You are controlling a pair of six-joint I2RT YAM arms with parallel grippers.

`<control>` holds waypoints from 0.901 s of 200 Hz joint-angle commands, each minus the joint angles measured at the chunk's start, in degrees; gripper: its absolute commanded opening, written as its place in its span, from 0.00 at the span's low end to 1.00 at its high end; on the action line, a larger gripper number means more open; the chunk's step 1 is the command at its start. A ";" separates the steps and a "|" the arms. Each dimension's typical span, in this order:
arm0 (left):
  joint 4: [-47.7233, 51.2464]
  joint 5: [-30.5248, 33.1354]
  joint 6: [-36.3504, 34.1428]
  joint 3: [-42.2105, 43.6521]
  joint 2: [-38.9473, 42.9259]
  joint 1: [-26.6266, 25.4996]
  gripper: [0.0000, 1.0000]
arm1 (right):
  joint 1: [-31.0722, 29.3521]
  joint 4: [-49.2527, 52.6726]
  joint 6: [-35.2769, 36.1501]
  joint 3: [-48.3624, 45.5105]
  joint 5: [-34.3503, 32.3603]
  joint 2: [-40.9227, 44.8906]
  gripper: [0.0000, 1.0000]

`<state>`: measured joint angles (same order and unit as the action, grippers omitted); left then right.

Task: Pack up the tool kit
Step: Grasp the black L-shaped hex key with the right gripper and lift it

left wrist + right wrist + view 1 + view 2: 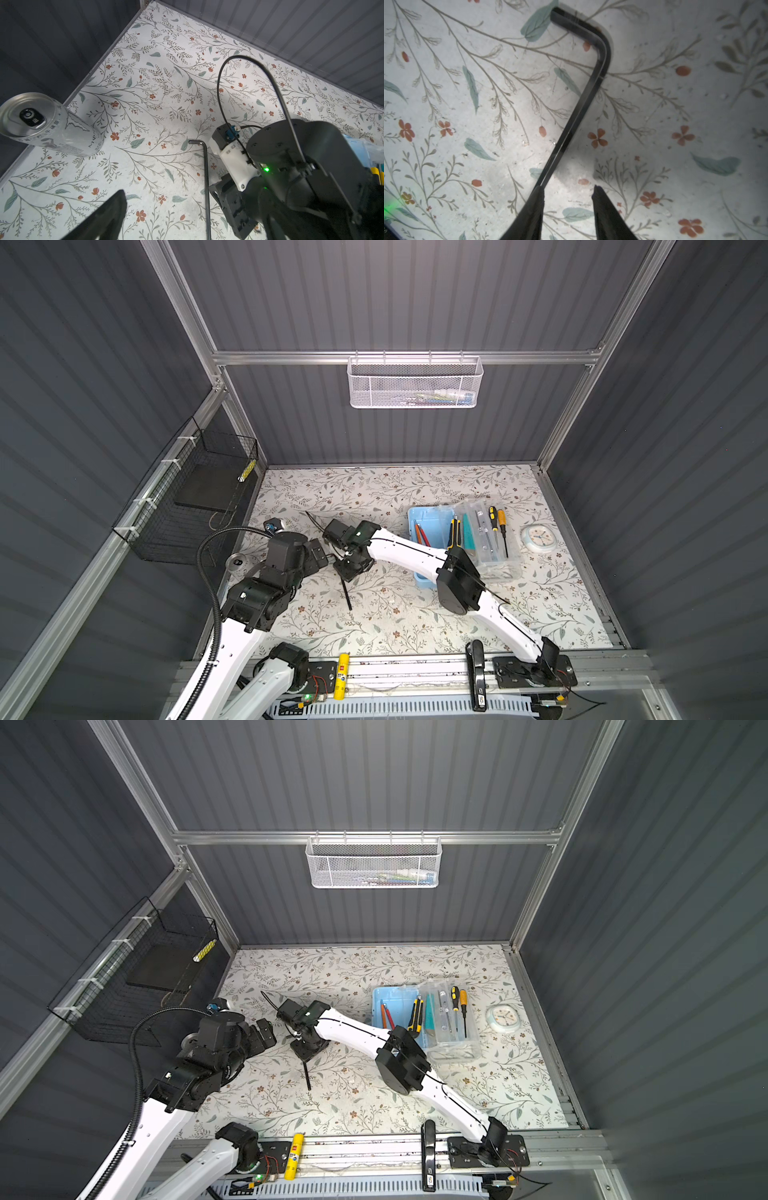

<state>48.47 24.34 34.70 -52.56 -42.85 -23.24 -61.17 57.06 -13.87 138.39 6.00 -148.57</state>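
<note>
**Work item.** The hex key (347,595) lies flat on the table (415,489), just toward 8 o'clock of the table centre. Its long arm runs from 12 to 6 o'clock. It is outside the box (432,522).

**Right end effector.** The right gripper (344,571) reaches across the middle and points down over the 12 o'clock end of the hex key. In the right wrist view its jaws stand narrow but apart. The long arm of the hex key (583,104) runs against one finger (535,203), and the opposite finger stands clear of it. The hex key is not clamped.

**Left end effector.** The left gripper (322,556) sits near the right gripper, at its 9 o'clock. Its jaws are at full width and hold nothing.

**Box.** The box stands open at 3 o'clock on the table. The lid (505,568) lies flat against the 3 o'clock side of the blue base. The knife (454,533) lies along that side of the base. Two red-handled tools (420,531) lie in the base. Two screwdrivers (500,526) lie on the lid.

**Other items.** The can (237,562) stands upright at the 9 o'clock edge of the table. The clock (538,538) lies just beside the lid, at its 3 o'clock.
</note>
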 commanded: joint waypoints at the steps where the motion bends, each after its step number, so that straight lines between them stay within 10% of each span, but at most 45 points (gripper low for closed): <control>1: 1.54 0.65 0.89 0.34 0.70 0.16 0.99 | -0.89 1.24 1.12 1.71 0.17 -0.75 0.42; 126: 2.72 0.72 2.38 1.71 2.08 0.13 0.99 | -2.77 4.56 4.29 3.47 -10.50 -5.22 0.33; 180: 1.41 0.10 1.52 2.13 0.67 0.15 0.99 | -1.14 5.14 3.28 0.00 -10.32 -4.08 0.13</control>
<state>49.60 24.45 36.23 -50.94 -41.71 -23.24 -63.31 59.61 -10.46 140.99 -3.16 -151.44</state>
